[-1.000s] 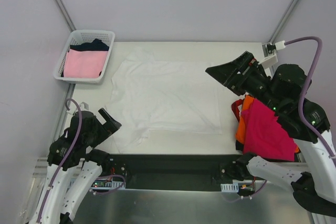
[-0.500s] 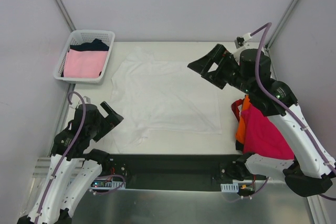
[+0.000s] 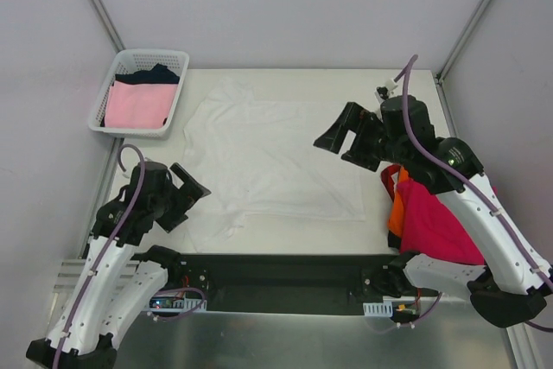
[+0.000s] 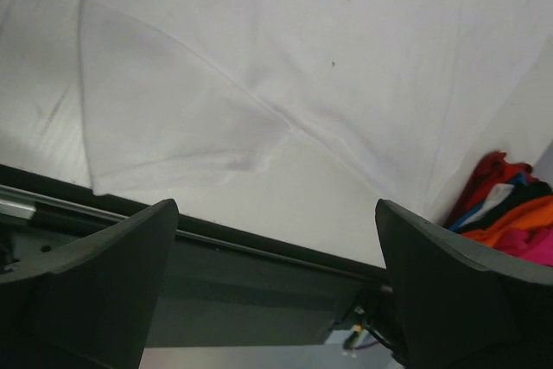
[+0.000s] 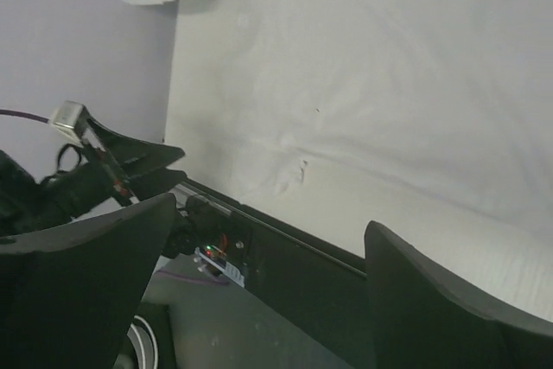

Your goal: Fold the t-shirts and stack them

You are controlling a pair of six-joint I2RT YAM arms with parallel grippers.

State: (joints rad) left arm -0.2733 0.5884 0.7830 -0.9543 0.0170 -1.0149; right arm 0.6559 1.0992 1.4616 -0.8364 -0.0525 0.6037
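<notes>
Top external view: one plain white cloth t-shirt (image 3: 268, 157) lies spread flat on the white table (image 3: 311, 84) between the two grippers.
Long axis: its longer spread runs left to right, from one pair of jaws toward the other.
Left gripper: the left gripper (image 3: 192, 200) has its jaws wide apart with nothing in them. The shirt's rumpled near-left corner lies just ahead of and below them.
Right gripper: the right gripper (image 3: 331, 151) also has its jaws spread wide and empty. It hangs above the shirt's right edge, with the cloth running away ahead of them.
Left wrist view: white cloth with a slanting crease fills the space ahead of the jaws, and nothing sits between the fingers (image 4: 95, 283).
Nearer arm: by my reading each arm has its own end. The right is over cloth and the left is just beside the corner.
Side pile: behind the right jaws, toward that arm's base, one magenta-red shirt (image 3: 436, 218) lies on one orange shirt (image 3: 397, 209). More lie underneath, dark red and black ones among them.
Basket: one white plastic lattice basket (image 3: 131, 130) stands well beyond the left jaws. It holds one pale pink shirt (image 3: 138, 103) and one dark shirt (image 3: 155, 73).
Count: at least seven shirts can be told apart, with one basket and two grippers.
Coming move: it likely turns on each pair of jaws dropping onto the edge beneath it.
</notes>
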